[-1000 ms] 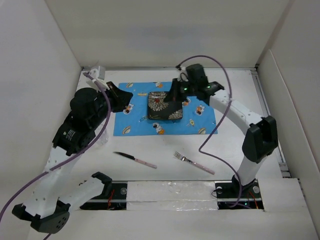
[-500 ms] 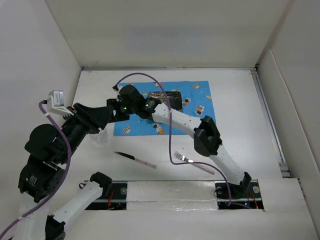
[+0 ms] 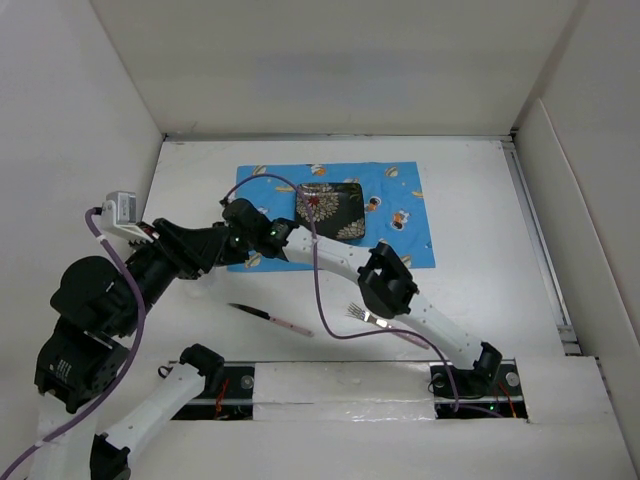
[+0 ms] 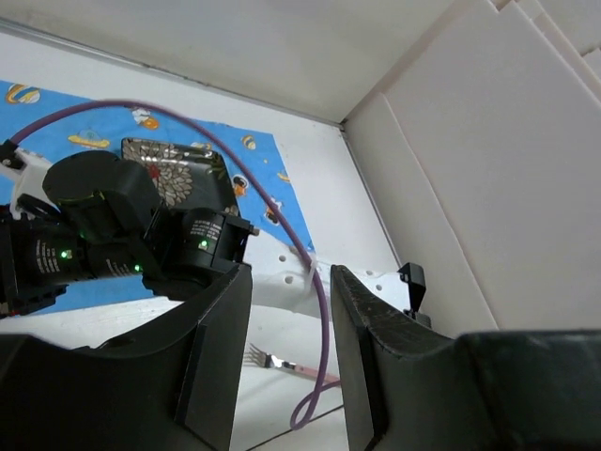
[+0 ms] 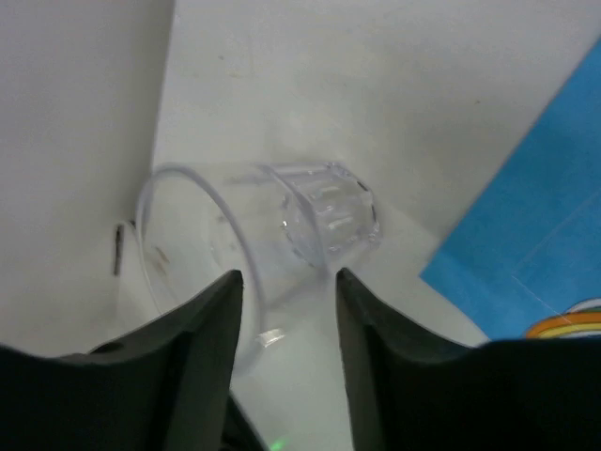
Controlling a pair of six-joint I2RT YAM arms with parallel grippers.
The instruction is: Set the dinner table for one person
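On the white dinner table (image 3: 480,180) lies a blue printed placemat (image 3: 400,230) with a dark patterned square plate (image 3: 330,205) on it. A knife (image 3: 270,318) and a fork (image 3: 372,320) lie nearer the arm bases. My right gripper (image 3: 232,222) reaches across to the mat's left edge. In its wrist view it stands open (image 5: 286,282) at a clear glass (image 5: 324,216), and the glass's near wall runs between the jaws. My left gripper (image 3: 215,243) is held high above it, open (image 4: 291,282) and empty. From above the glass is partly hidden.
White walls close in the table on the left (image 3: 80,150), back and right. The right arm (image 3: 385,285) stretches diagonally over the table's middle with its purple cable (image 3: 320,300) hanging down. The left wall (image 5: 75,113) stands close behind the glass.
The right gripper has left the plate and swung left to the glass by the mat's left edge. The left arm drew back toward the near left. Both grippers have opened.
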